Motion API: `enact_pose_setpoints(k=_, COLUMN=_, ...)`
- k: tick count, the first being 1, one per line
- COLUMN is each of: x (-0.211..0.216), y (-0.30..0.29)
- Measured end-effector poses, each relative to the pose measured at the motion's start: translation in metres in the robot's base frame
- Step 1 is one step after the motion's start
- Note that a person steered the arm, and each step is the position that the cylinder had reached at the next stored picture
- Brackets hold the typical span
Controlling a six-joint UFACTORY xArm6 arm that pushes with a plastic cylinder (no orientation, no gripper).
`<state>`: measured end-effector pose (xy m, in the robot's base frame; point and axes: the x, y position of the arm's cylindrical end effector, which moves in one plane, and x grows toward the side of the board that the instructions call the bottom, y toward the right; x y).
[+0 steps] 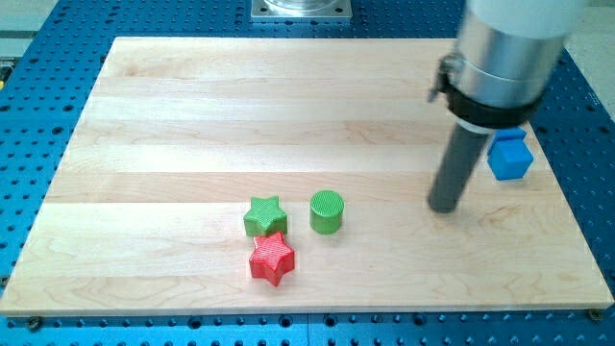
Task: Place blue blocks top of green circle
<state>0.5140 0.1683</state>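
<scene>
A green circle block stands on the wooden board at the view's lower middle. A blue cube block sits near the board's right edge, partly hidden by the arm. My tip rests on the board just left of and below the blue cube, a short gap apart from it. The tip is well to the right of the green circle. A second blue block shows just behind the blue cube.
A green star block lies just left of the green circle. A red star block touches the green star from below. The wooden board lies on a blue perforated table.
</scene>
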Motion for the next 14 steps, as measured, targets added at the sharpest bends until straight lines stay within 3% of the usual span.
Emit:
enact_pose_setpoints(k=1, x=0.016, y=-0.047)
enact_pose_setpoints(k=2, x=-0.024, y=-0.101)
enact_pose_setpoints(k=3, x=-0.02, y=-0.134)
enact_pose_setpoints(k=5, x=-0.011, y=-0.164)
enact_pose_setpoints(k=6, x=-0.031, y=-0.149)
enact_pose_setpoints(k=7, x=0.005, y=-0.103)
enact_pose_setpoints(k=8, x=0.055, y=-0.023)
enact_pose_setpoints(k=9, x=0.052, y=0.078)
enact_pose_setpoints(k=11, x=-0.073, y=0.088)
enact_pose_setpoints(k=12, x=-0.097, y=0.08)
enact_pose_setpoints(k=14, x=-0.191, y=0.048)
